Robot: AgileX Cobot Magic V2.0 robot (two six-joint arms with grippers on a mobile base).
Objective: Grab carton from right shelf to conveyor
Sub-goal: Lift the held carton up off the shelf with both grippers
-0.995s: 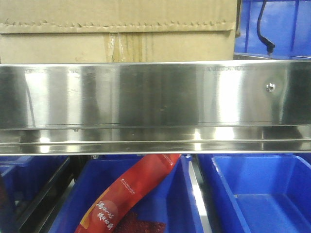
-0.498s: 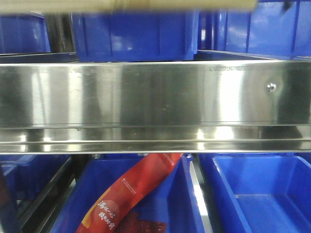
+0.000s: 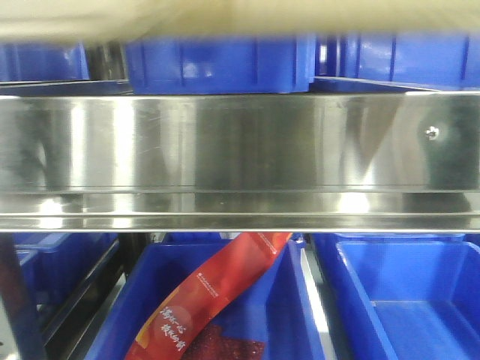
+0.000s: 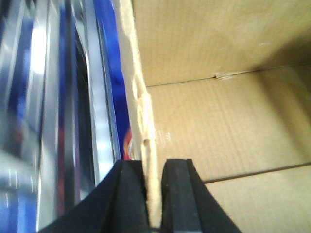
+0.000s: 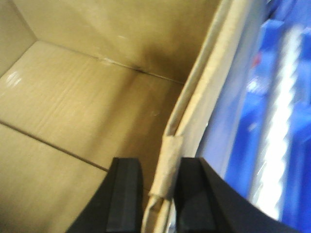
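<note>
Gripping the carton [image 4: 218, 121] by two opposite walls, we hold it between both arms. Our left pincer [image 4: 154, 167] is pinched on one thin upright wall, a black finger [image 4: 129, 194] outside and its twin inside. To that pincer's right opens the carton's bare brown interior, creased where panels meet; to its left run blurred steel and blue. Our right pincer [image 5: 163, 167] clamps the facing wall just where a strip of tape [image 5: 167, 160] wraps the rim, with the empty interior to its left and blurred blue to its right. The front view shows neither pincer, only a blurred beige band of carton along the top edge, above the shelf [image 3: 240, 142], its screw [image 3: 432, 133] and the bins [image 3: 217, 64] behind. We judge the carton hangs clear of the shelf, which lies below both pincers. A red packet [image 3: 217, 292] lies in a lower bin [image 3: 281, 300]. The conveyor is not in view. Being empty, the carton should be light, but its corrugated walls are thin and will likely bend or tear if one side pulls harder. We judge the best hold is deep over the rim on both walls, level, with the taped patch probably the slicker spot.
</note>
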